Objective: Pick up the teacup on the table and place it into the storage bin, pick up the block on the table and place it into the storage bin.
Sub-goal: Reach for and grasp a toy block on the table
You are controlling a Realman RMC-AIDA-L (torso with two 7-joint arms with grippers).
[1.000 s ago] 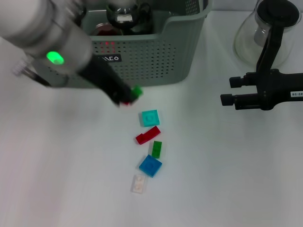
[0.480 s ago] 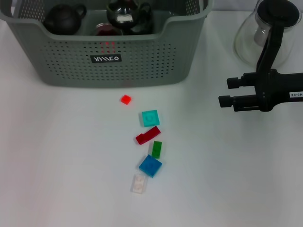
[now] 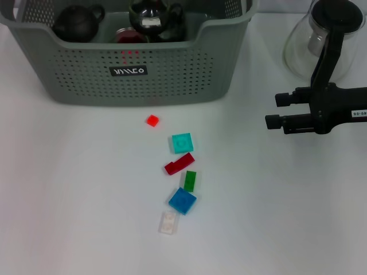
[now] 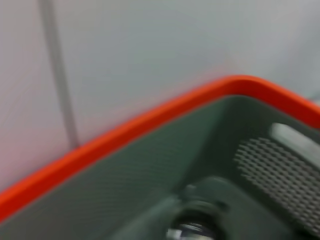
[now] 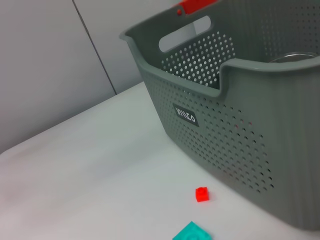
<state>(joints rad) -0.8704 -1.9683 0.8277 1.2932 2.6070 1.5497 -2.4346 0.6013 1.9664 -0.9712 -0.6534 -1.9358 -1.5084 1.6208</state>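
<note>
The storage bin [image 3: 172, 74] stands at the table's far side and also fills the right wrist view [image 5: 235, 130]. It holds a dark teapot [image 3: 77, 23] and a glass pot [image 3: 152, 16]. No teacup shows on the table. Several blocks lie in front of the bin: a small red block [image 3: 152, 120] [image 5: 202, 194], a teal block [image 3: 182, 142] [image 5: 192, 233], a red bar [image 3: 179, 164], a green block [image 3: 190, 180], a blue block [image 3: 182, 200] and a clear one [image 3: 167, 222]. My right gripper [image 3: 277, 110] hovers open at the right, apart from them. My left gripper is out of sight; its wrist view is blurred and shows a grey-green bin wall [image 4: 150, 170].
A glass carafe [image 3: 321, 43] stands at the far right behind the right arm. An orange rim [image 4: 125, 132] runs across the left wrist view. White table [image 3: 74, 189] stretches left of and in front of the blocks.
The left arm, which reached across the bin's front with a small green block at its tip, has left the head view, and that block is gone too. The right arm is still.
</note>
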